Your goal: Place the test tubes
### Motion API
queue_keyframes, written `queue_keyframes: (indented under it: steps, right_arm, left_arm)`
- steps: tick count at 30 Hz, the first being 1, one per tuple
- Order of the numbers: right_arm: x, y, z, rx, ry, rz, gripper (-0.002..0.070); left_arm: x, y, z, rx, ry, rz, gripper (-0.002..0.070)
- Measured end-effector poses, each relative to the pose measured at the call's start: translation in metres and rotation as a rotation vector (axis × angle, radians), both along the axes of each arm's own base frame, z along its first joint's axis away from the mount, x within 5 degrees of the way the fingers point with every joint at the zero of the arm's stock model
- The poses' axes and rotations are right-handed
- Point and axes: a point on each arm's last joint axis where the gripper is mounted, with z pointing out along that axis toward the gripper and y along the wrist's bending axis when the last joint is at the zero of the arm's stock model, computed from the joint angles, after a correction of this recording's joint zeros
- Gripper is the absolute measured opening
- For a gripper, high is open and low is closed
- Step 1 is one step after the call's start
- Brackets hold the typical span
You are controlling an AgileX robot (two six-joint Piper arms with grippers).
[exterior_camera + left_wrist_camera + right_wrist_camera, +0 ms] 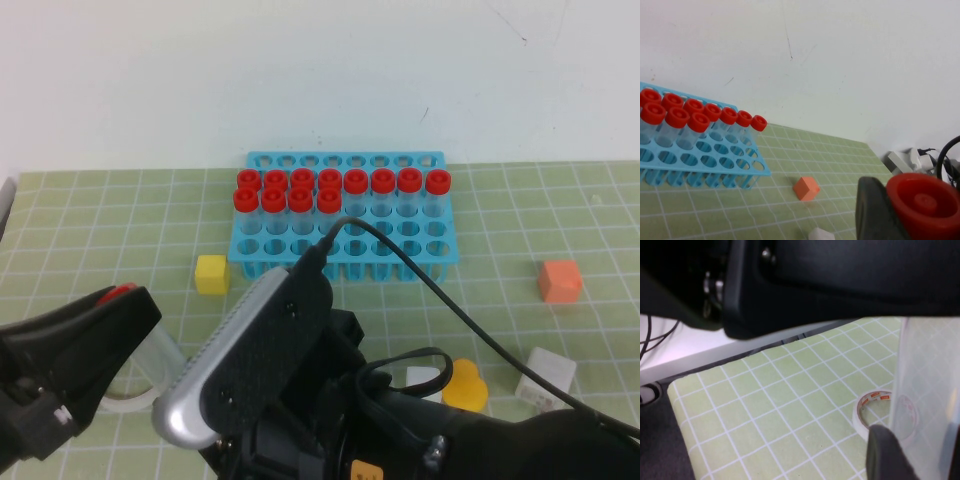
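One tube (160, 360) between left tool (120, 300), right tool (920, 455)

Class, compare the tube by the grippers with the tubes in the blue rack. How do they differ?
The loose tube is tilted; the racked tubes stand upright. The loose tube is gripped by the right gripper, front centre, with its cap at the left gripper, front left; the racked tubes sit untouched in the blue rack. Both have red caps and clear bodies.

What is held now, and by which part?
On the robot's left, the right gripper holds a test tube by its clear body; the left gripper is at its red cap, grip unclear.
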Motion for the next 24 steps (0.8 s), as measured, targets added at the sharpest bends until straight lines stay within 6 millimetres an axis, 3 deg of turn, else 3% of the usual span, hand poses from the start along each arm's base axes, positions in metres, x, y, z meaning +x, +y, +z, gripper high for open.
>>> queue_keyframes:
  steps: [3,5,9,13,16,20,24]
  right_arm:
    - [0.000,0.000,0.000,0.000,0.000,0.000,0.0239]
    - [0.000,0.000,0.000,0.000,0.001,0.002,0.0300]
    - [-0.001,-0.001,0.002,0.005,0.000,0.004,0.0496]
    - [-0.005,-0.012,0.023,0.064,-0.021,0.006,0.0552]
    - [-0.010,-0.026,0.047,0.133,-0.044,0.013,0.0542]
    - [-0.022,-0.047,0.075,0.218,-0.066,0.069,0.0466]
    - [-0.036,-0.072,0.095,0.253,-0.164,0.140,0.0254]
  left_arm:
    - [0.000,0.000,0.000,0.006,-0.005,0.000,0.0267]
    - [0.000,0.000,0.000,0.009,-0.008,0.000,0.0267]
    - [0.001,0.001,0.000,0.050,-0.035,0.019,0.0267]
    - [0.003,0.005,-0.001,0.074,-0.045,0.064,0.0267]
    - [0.005,0.007,-0.001,0.099,-0.057,0.092,0.0267]
    - [0.006,0.008,-0.001,0.129,-0.076,0.107,0.0267]
    - [0.006,0.010,-0.001,0.150,-0.085,0.126,0.0267]
